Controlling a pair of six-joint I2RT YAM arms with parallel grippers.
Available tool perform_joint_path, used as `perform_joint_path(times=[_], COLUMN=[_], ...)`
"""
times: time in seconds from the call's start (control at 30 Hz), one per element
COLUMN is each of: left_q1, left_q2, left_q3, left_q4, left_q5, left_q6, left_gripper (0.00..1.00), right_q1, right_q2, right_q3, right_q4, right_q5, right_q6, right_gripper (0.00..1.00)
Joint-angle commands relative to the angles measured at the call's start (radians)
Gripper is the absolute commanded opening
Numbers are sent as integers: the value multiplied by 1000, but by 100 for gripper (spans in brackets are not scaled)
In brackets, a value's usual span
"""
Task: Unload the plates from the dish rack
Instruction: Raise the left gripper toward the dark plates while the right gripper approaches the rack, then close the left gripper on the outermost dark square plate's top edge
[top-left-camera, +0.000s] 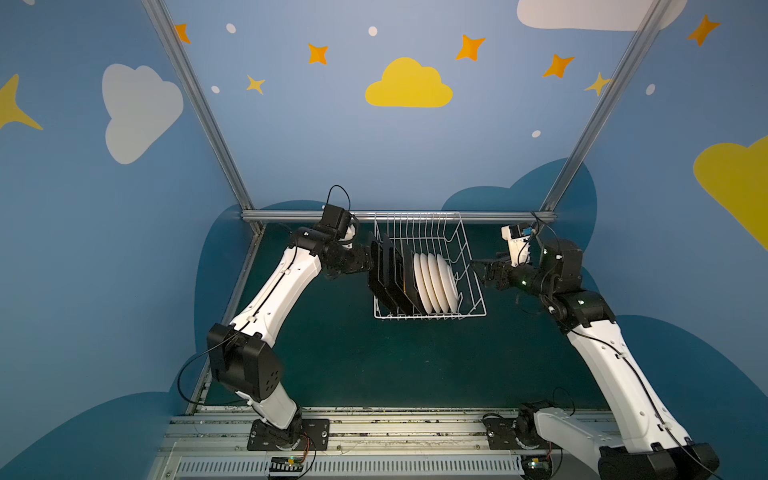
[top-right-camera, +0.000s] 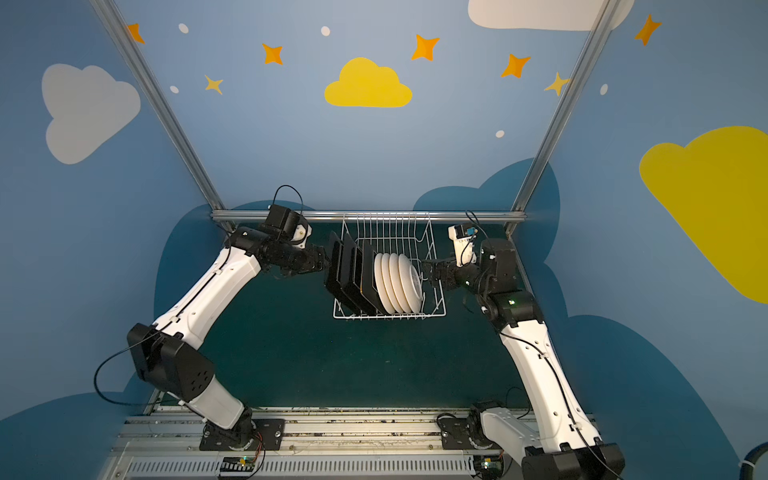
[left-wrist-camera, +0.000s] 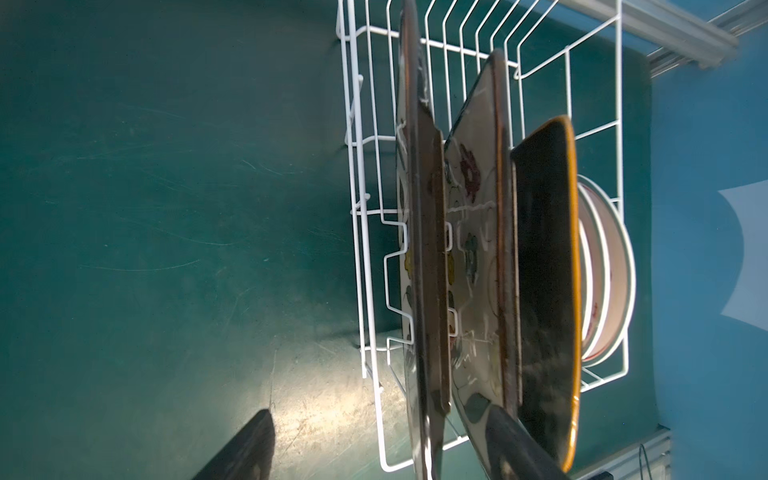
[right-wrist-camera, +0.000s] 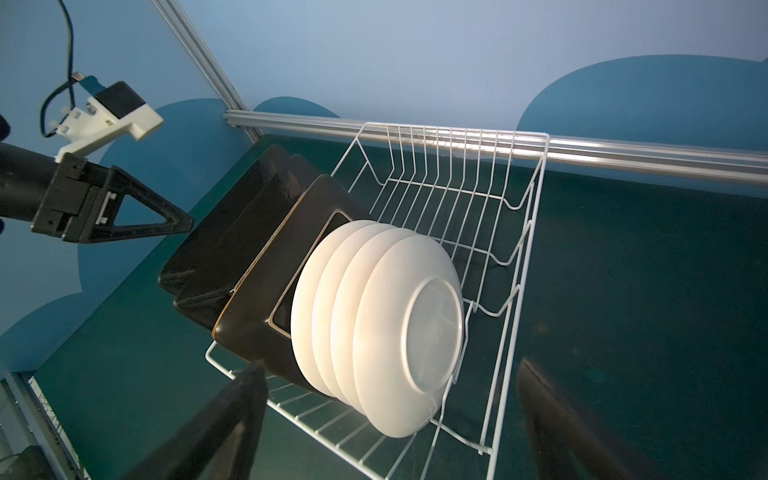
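At left wrist only, plates (left-wrist-camera: 469, 249) show flowers.

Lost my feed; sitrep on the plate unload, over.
Left gripper open, straddling edge of outermost square plate. Right gripper open, beside dish rack. All seven plates racked. Nothing blocking.

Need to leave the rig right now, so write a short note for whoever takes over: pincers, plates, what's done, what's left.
Left pincer: open, no grip. One finger is outside the outermost square plate, the other is in among the square plates.
Right pincer: open and empty, hovering at the rack's right side, facing the round white plates.
Things: three square and four round plates all stand in the dish rack at the back of the green table.
Done: nothing unloaded.
Left: all seven plates. The outermost square one looks likely to go first.
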Motion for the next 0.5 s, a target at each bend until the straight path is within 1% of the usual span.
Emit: perform_joint_path(times=[0.0,0.17,0.2,0.23,0.27,0.47], left_q1=[3,0,0,1,0,-4], left_q2=[19,70,79,89,97,155], left_q3=[17,44,47,48,49,67], left_q4=[31,44,46,54,61,81], left_q5=[13,35,36,40,45,59], left_q6=[-17,-6,-5,-5,-6,-23], left_gripper=[76,72,68,62,58,58], right_q1=[16,40,42,47,51,66], right_q2=[12,13,10,6,1,-27], right_q3=[39,38,36,31,26,-4], right_q4=[-8,-15,-16,-16,-14,-5], right_q5=[21,61,67,72,76,107], right_q6=[-22,-26,-26,-25,-27,-37], right_gripper=[93,93,93,93,93,93])
